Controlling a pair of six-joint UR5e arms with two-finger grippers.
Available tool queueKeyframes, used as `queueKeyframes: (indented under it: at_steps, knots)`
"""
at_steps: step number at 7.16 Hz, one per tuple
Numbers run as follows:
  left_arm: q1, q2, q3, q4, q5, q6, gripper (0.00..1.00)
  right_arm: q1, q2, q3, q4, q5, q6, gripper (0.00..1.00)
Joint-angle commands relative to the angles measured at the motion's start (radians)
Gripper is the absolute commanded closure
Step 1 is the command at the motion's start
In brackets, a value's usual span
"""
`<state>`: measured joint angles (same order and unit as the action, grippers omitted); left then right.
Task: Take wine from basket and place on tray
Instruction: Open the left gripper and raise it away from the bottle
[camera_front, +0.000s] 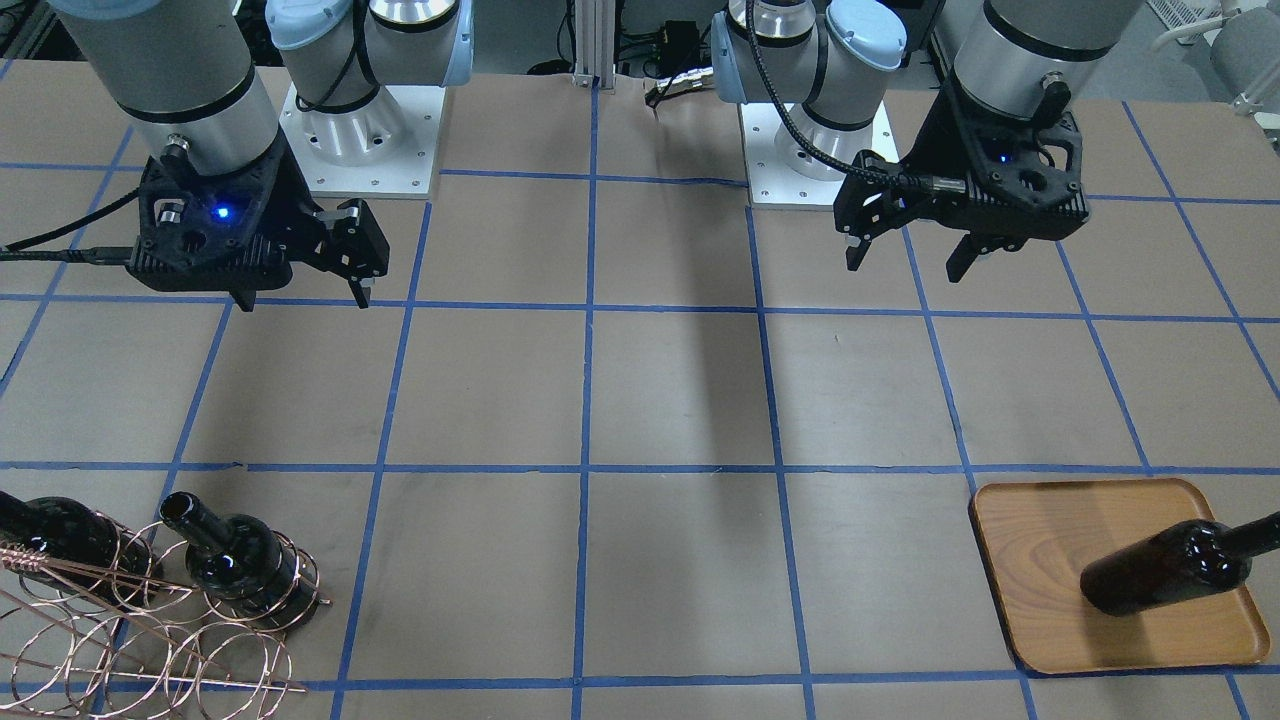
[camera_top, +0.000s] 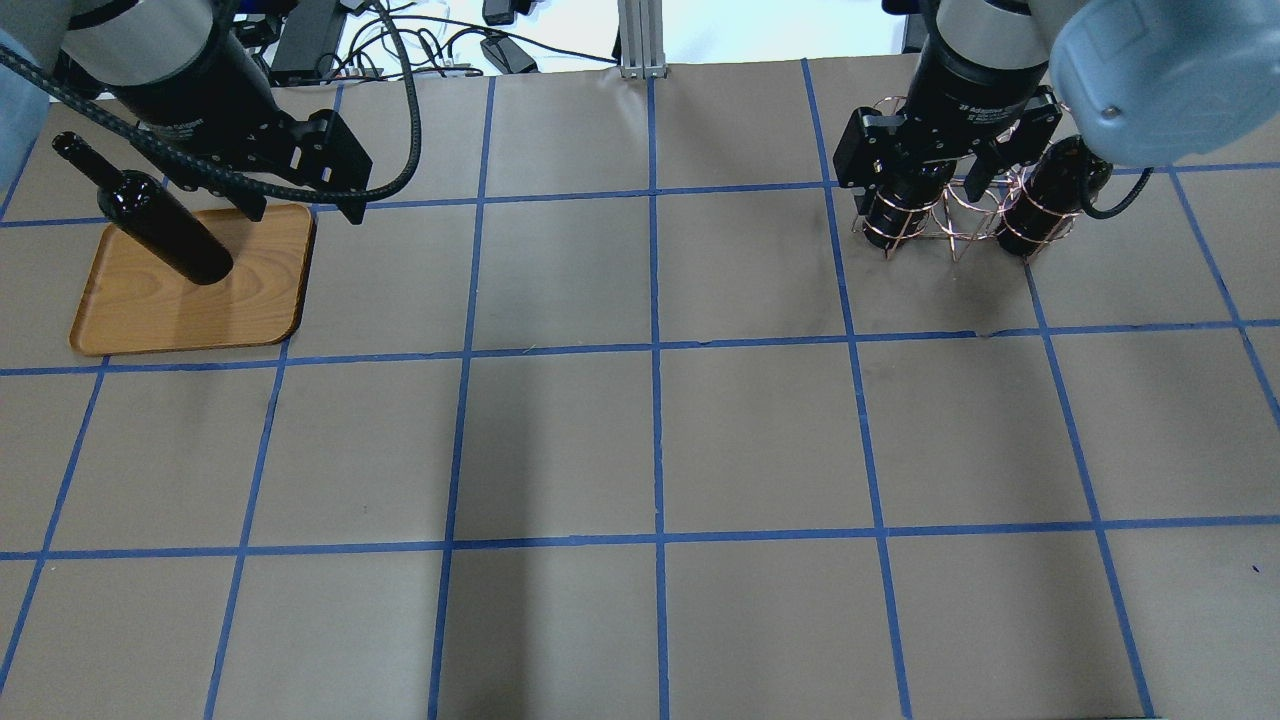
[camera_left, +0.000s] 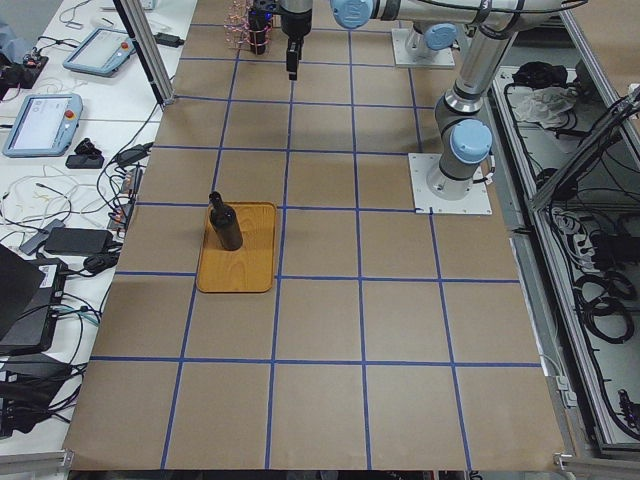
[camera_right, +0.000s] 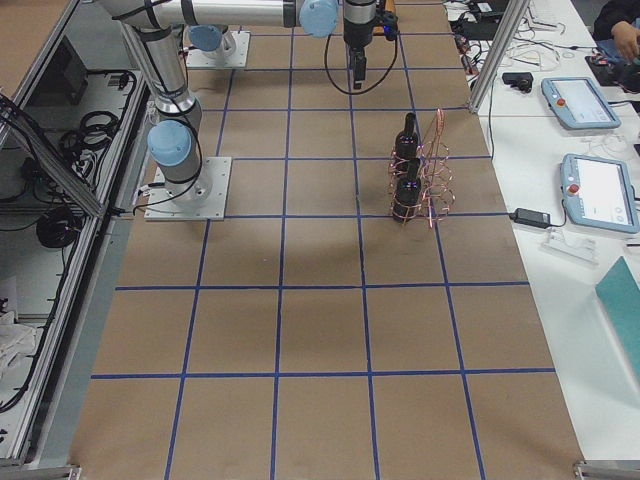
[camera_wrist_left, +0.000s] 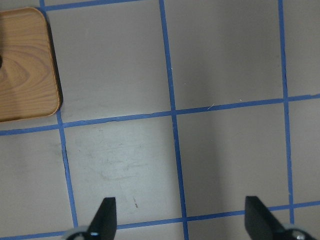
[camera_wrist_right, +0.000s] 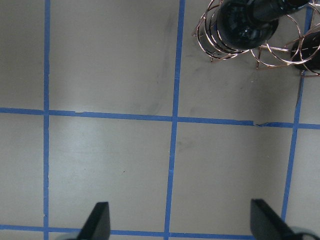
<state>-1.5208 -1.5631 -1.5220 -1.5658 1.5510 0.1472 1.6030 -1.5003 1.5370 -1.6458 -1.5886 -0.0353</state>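
Up at about ten o'clock on the table (camera_top: 640, 440), seen from above, a black bottle (camera_top: 160, 225) stands straight up on the wooden tray (camera_top: 250, 310), so one is already done. Over at about two o'clock sits the wire basket (camera_top: 955, 215). It holds a second bottle (camera_top: 893, 205) and a third bottle (camera_top: 1045, 195), both standing up with thin metal rings around their fat parts. The left gripper (camera_front: 905, 266) hangs high with its two fingers wide apart and nothing in them, and its own camera shows the tray at about ten o'clock. The right gripper (camera_front: 303, 298) hangs high too, fingers wide apart and touching nothing. Its own camera shows the basket at about one o'clock, so it is not over the basket yet. I think these bottles are heavy, hard and very smooth, so they could slip, and glass will break if it falls or bangs. The rings hug the body, so the best place to grab looks like the neck, which sticks up free above the wire. A grip just under the lip at the top should help stop it sliding down. It would need to go straight up first, or the light, thin basket may catch and tip over with the other bottle
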Motion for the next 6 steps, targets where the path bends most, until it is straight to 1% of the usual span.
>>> queueKeyframes:
  at_steps: [1,2,6]
  knots:
    - [-0.001,0.012,0.000,-0.002,0.001,0.000,0.08,0.000,0.000,0.000,0.000,-0.002,-0.002,0.00]
    - [-0.001,0.014,-0.001,-0.002,0.001,-0.001,0.01,0.000,0.000,0.002,-0.005,-0.001,-0.002,0.00]
    - [-0.001,0.017,-0.001,-0.004,0.000,0.002,0.00,0.000,0.000,0.002,-0.006,-0.002,-0.002,0.00]
